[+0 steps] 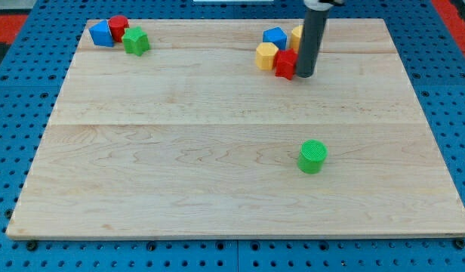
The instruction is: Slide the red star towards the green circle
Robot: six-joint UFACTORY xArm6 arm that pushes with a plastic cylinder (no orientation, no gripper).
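From the one camera view, I see the wooden board (217,151) lying on a blue pegboard surface (21,113), with blocks gathered in two clusters near the view's top and one block alone lower down.

My tip (306,76) is at the view's upper right, the dark rod coming straight down from the top edge. The tip sits right against the view's right side of the red star (284,64), which looks to be touching it; the star's exact outline is partly hidden by the rod. There are no fingers on this arm, only the bare rod, so nothing is grasped or clenched.

Just to the view's left of the red star is a yellow hexagon-like block (266,55), touching or nearly touching it. Behind them sits a blue block (275,36), and another yellow block (296,34) peeks out beside the rod, mostly hidden.

The green circle (312,156) stands alone, well apart from the star, toward the view's bottom and slightly to the right of it.

In the view's upper left corner are a blue block (101,33), a red cylinder (118,26) and a green block (136,41), packed close together.
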